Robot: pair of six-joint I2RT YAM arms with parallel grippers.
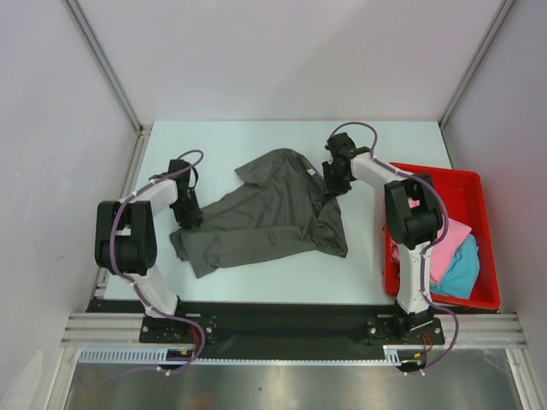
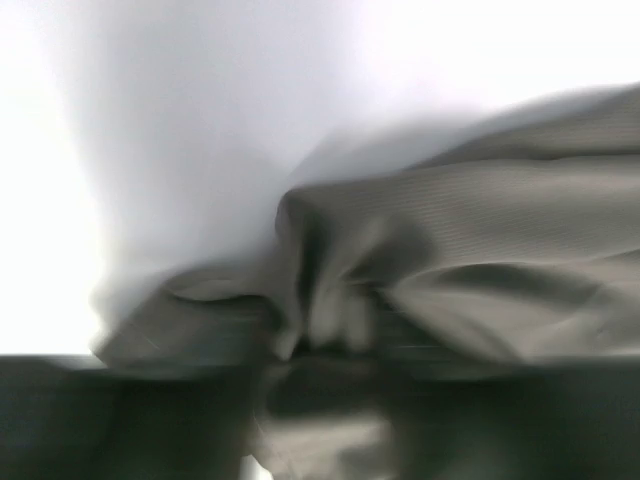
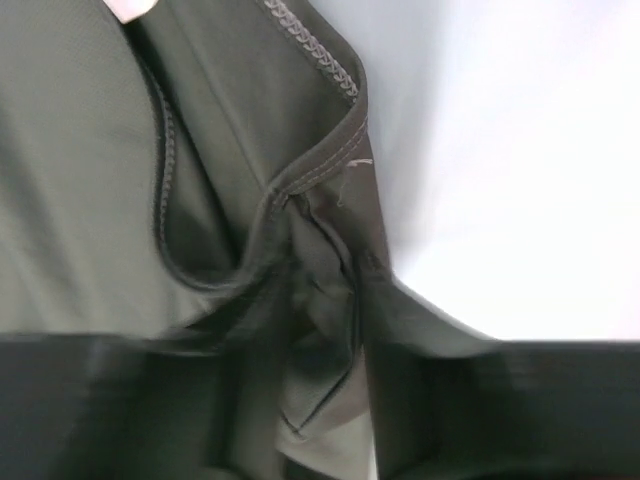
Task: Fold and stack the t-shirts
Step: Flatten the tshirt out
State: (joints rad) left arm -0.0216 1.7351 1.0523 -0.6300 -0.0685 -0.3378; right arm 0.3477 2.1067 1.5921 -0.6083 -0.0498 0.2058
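Top external: left gripper (image 1: 186, 219) and right gripper (image 1: 334, 183) are working opposite edges of the charcoal t-shirt (image 1: 265, 218), probably flattening it. Both jaws are closing on the cloth. Next is likely pulling it taut, needing firm pinches.

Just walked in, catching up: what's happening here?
Two arms are working on the grey t-shirt, which lies crumpled on the table. The right gripper pinches a fold at its right edge; the left gripper is at its left edge, closing on the cloth. The pink t-shirt and turquoise t-shirt lie in the red tray.
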